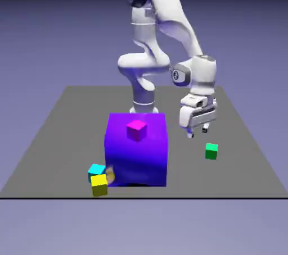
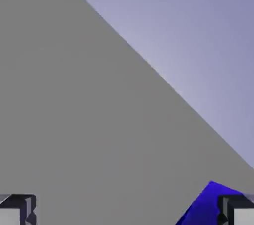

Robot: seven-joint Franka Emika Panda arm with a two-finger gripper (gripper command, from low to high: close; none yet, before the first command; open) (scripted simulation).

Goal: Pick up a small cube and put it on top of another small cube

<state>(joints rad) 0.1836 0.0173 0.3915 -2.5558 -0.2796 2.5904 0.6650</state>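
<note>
The small bright green cube [image 1: 211, 151] rests on the grey table [image 1: 67, 130] toward the exterior view's right. My gripper [image 1: 197, 132] hangs above the table, a little behind and to the left of that cube, apart from it. Its fingers are spread with nothing between them. A small magenta cube [image 1: 136, 130] sits on top of the big purple block [image 1: 136, 155]. In the hand view the gripper [image 2: 127, 215] shows only its two fingertips [image 2: 17, 210] at the bottom corners, wide apart over bare table. The green cube is out of that view.
A cyan cube [image 1: 96, 170] and a yellow cube [image 1: 99, 185] lie by the purple block's lower left corner, near the table's front edge. A corner of the purple block [image 2: 201, 209] shows in the hand view at the bottom right, beside the table's edge and the backdrop.
</note>
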